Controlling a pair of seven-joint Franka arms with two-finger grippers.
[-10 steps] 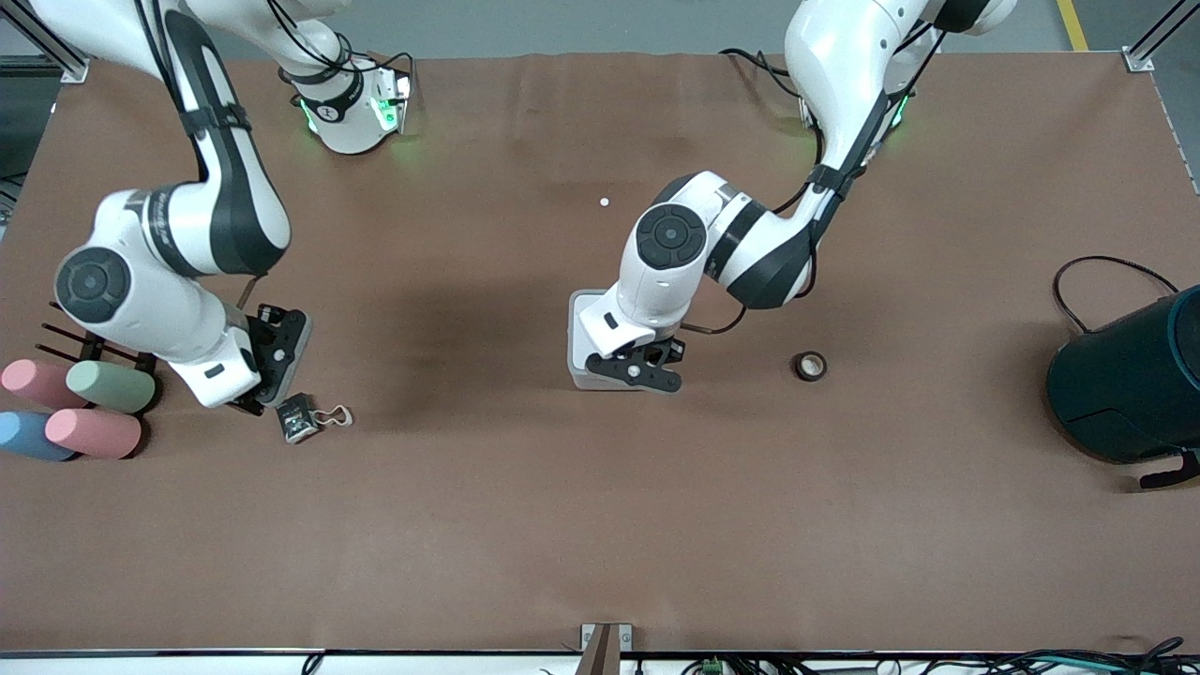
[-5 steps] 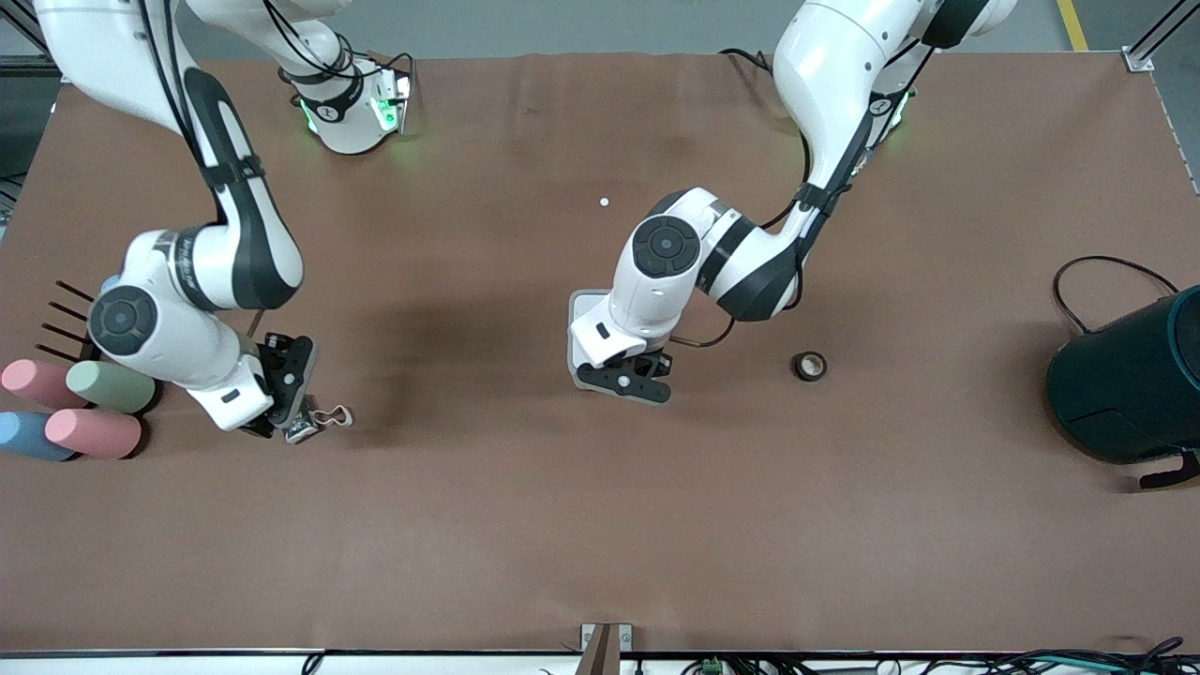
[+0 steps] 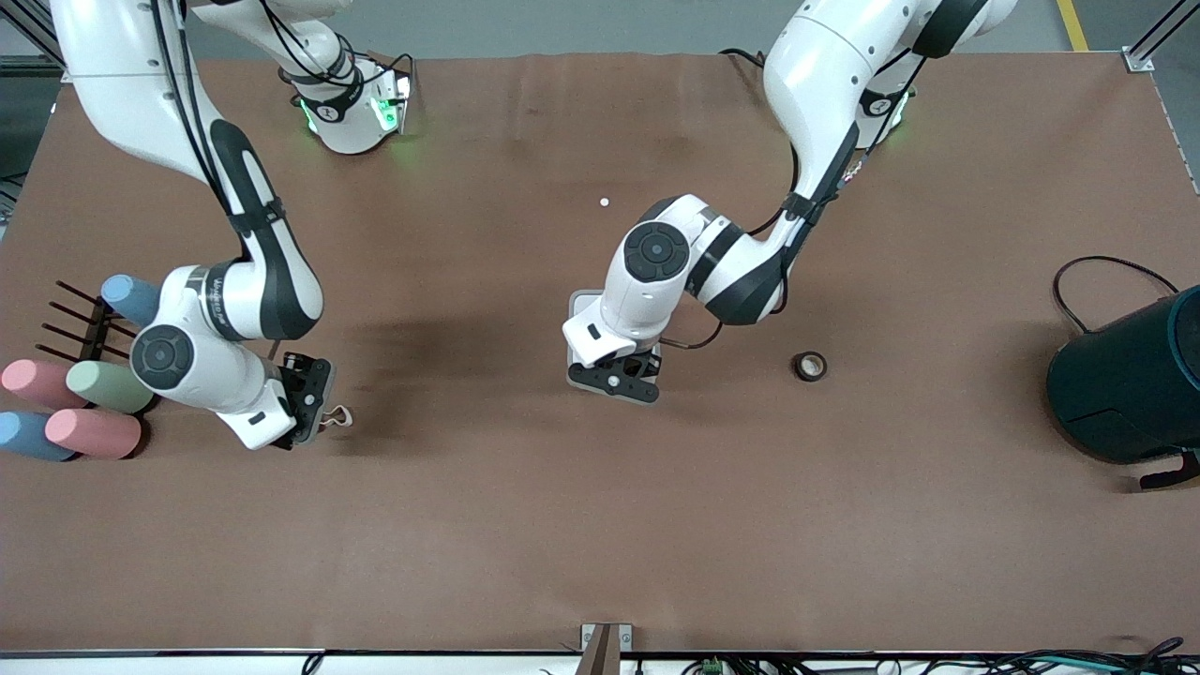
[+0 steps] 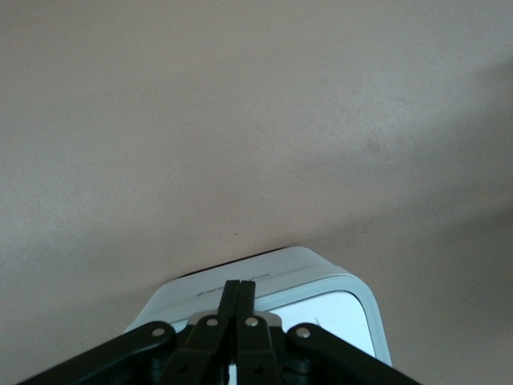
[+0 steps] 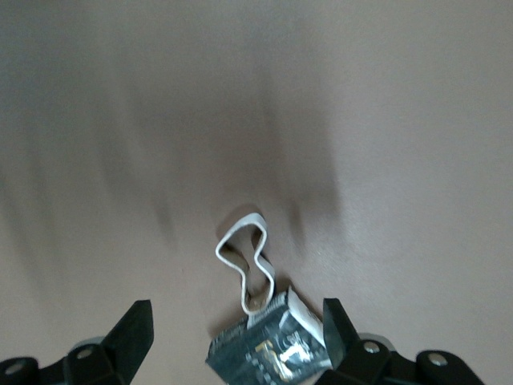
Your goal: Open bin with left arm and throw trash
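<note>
Front view. Left gripper (image 3: 626, 377) low over the bin (image 3: 579, 309), at the bin's edge nearer the camera; fingers pressed together, nothing between them. Bin mostly covered by the left arm's wrist, only a light-grey corner showing. Tape ring (image 3: 810, 366) flat on the table, well apart from the left gripper toward the left arm's end. Right gripper (image 3: 302, 412) low over the packet, near the right arm's end of the table; packet body hidden under it, only the beige loop (image 3: 336, 417) sticking out just beside it. Coloured cylinders (image 3: 94, 432) on a dark rack near the right gripper, at the table's edge. Dark teal cylinder (image 3: 1130, 384) with a black cable at the left arm's end. Small white dot (image 3: 605, 202) on bare table, farther from the camera than the bin.

Left wrist view. Fingers (image 4: 238, 298) shut tip to tip, just above the bin's (image 4: 264, 281) lid, close to its rounded rim. Contact with the lid: cannot tell. Lid (image 4: 341, 317) down, white.

Right wrist view. Fingers (image 5: 138, 329) spread wide, packet (image 5: 268, 350) lying between them on the table, not gripped. Loop (image 5: 247, 265) curling away from the packet's end.
</note>
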